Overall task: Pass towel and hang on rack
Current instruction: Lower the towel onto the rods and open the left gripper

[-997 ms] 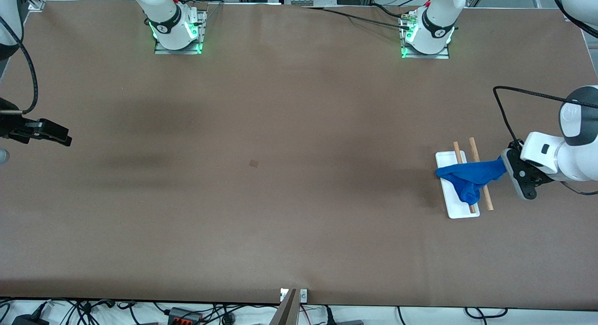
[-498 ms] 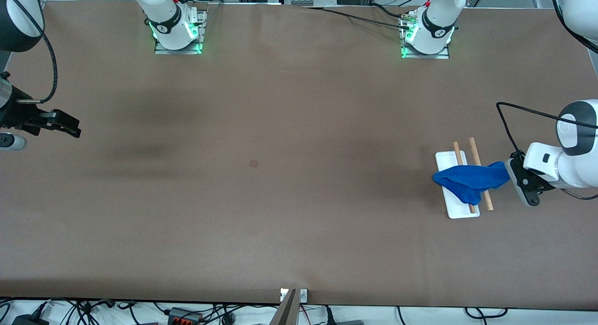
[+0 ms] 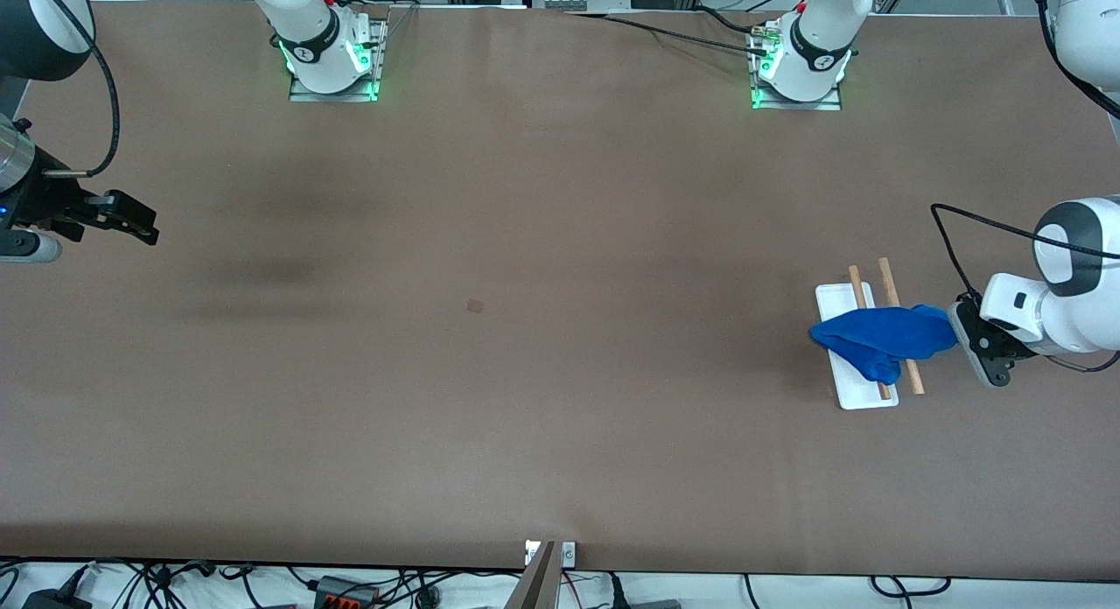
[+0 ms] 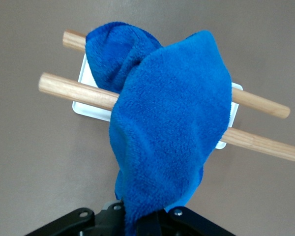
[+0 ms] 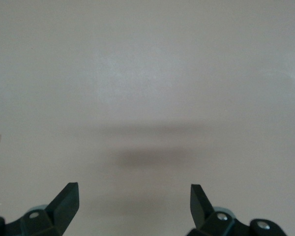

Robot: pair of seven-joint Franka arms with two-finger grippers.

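Counted one bright blue soft towel (image 3: 884, 338) draped over two wooden rods of one white tray rack (image 3: 862, 395), half hiding it; pinched in left claw (image 3: 962, 338); right claw (image 3: 131, 224) spread apart over bare counter (image 3: 525, 373).

Two white arms with black joint bands are seen; each base sits on a metal plate and is lit green at its foot; red fittings are mounted near the bases; black cables are looped along both arms; the left gripper (image 3: 961, 339) and right gripper (image 5: 133, 195) are black, with silver screws set in their fingers.
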